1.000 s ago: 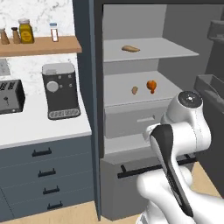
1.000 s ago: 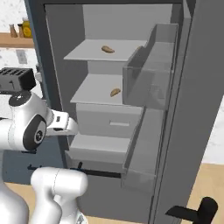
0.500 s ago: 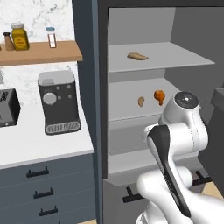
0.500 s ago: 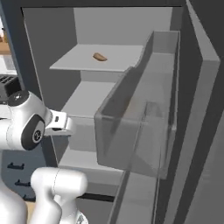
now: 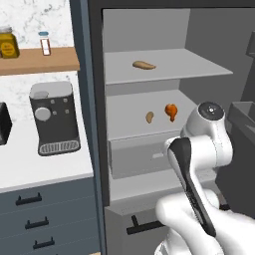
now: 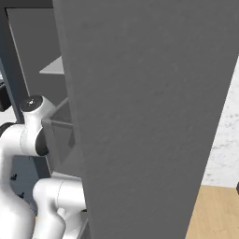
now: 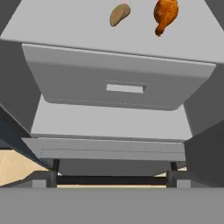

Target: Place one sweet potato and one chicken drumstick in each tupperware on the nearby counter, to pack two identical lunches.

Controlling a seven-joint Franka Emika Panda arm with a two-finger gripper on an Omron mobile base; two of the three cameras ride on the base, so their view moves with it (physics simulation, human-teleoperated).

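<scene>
Potato [image 5: 149, 117] and drumstick [image 5: 171, 111] lie side by side, apart, on the fridge's middle shelf [image 5: 129, 127]; drumstick to the right, bone end toward the front. In the hand view the same potato [image 7: 119, 14] and drumstick [image 7: 165, 14] sit at the top, above a closed grey drawer [image 7: 118, 81] with a slot handle. Second potato [image 5: 144, 64] lies on the upper shelf [image 5: 174, 67]. End effector jaws wide apart, holding nothing. White arm [image 5: 199, 159] stands before the open fridge. Coffee machine [image 5: 54, 117] on the white table [image 5: 35, 167] left; jars [image 5: 9, 46] on a wooden shelf above.
</scene>
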